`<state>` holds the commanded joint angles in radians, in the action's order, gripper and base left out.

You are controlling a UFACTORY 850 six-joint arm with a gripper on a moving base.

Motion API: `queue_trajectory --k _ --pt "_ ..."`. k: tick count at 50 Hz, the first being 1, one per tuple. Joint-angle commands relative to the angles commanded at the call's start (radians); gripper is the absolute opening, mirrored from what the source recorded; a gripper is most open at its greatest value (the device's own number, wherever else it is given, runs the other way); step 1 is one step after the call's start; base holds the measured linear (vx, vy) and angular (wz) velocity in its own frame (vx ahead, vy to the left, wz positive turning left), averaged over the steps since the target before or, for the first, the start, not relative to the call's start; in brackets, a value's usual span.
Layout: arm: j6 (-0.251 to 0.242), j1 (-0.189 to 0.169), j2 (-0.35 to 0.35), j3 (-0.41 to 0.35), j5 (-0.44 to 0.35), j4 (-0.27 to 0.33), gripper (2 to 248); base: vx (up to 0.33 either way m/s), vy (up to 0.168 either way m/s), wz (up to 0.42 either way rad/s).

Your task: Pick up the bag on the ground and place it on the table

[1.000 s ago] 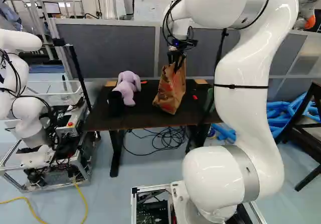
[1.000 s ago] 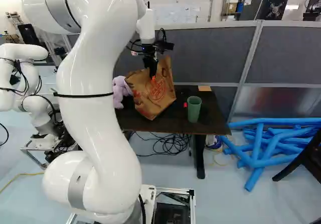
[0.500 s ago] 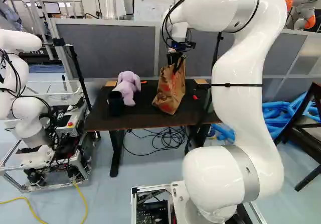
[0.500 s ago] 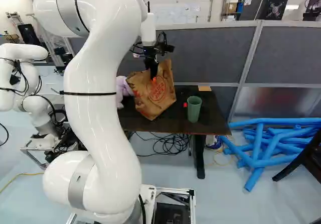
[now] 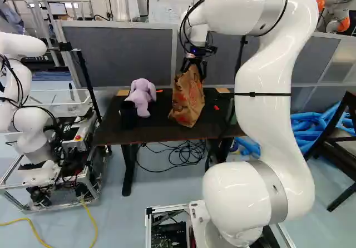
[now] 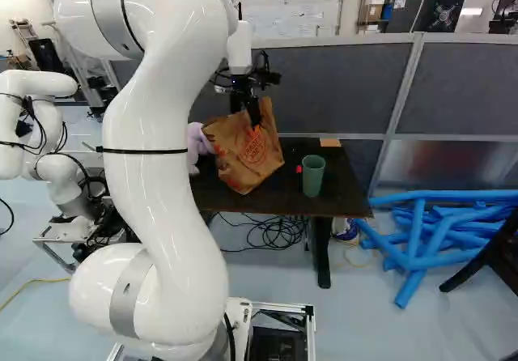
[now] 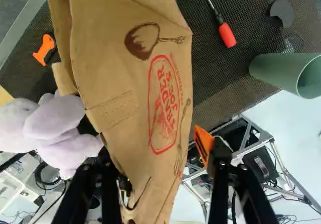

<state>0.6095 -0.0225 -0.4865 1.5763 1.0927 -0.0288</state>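
The brown paper bag stands on the worktop, with the fingers spread either side of its top. If one snags the loose paper while withdrawing, the bag could tip toward the green cup or plush toy.

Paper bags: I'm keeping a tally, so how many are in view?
1: the brown paper bag, on the table beside the lilac plush toy. The arm could hide others.

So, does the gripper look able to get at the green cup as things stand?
Probably not straight off: the bag is between the fingers of the open gripper, which likely must rise clear first. The cup itself looks free from above.
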Motion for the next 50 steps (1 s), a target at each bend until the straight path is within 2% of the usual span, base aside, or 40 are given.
queue_trajectory --k 4,5,10,11,23,50 --pt "0.000 0.000 0.000 0.000 0.000 0.000 176 0.000 0.000 0.000" --pt "0.000 0.000 0.000 0.000 0.000 0.000 213 0.000 0.000 0.000" --pt "0.000 0.000 0.000 0.000 0.000 0.000 213 0.000 0.000 0.000" --pt "0.000 0.000 0.000 0.000 0.000 0.000 245 0.000 0.000 0.000" --pt "0.000 0.000 0.005 0.000 0.000 0.000 247 0.000 0.000 0.000" --pt "0.000 0.000 0.071 -0.004 0.025 0.000 247 0.000 0.000 0.000"
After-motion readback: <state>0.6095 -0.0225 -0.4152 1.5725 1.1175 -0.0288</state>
